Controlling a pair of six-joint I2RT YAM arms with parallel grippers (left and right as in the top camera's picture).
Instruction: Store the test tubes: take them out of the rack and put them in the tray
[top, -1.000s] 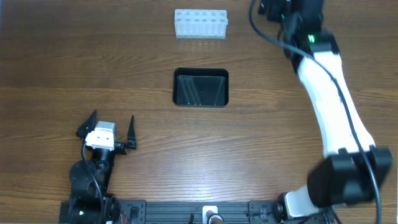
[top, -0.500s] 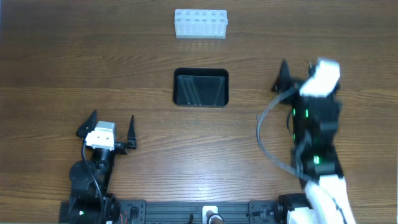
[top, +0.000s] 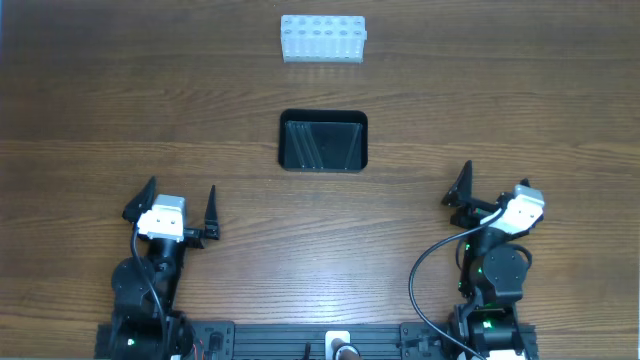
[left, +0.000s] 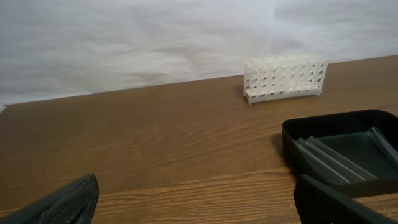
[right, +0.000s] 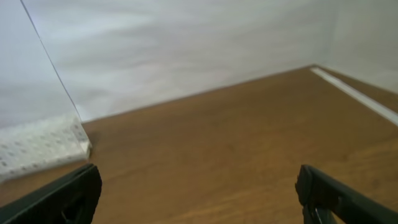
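Lying in tray (left: 290, 148), test tubes (left: 329, 158); right wrist view catches rack (right: 37, 146).

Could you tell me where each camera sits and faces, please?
Top view: overhead, looking down on table, rack, tray; left gripper, right gripper.
Left wrist view: on left wrist, facing rack and tray; own fingers.
Right wrist view: on right wrist, facing rack and wall; own fingers.
Shared: rack in all three.

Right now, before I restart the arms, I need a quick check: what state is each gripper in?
Left gripper: open, holding nothing.
Right gripper: open, holding nothing.
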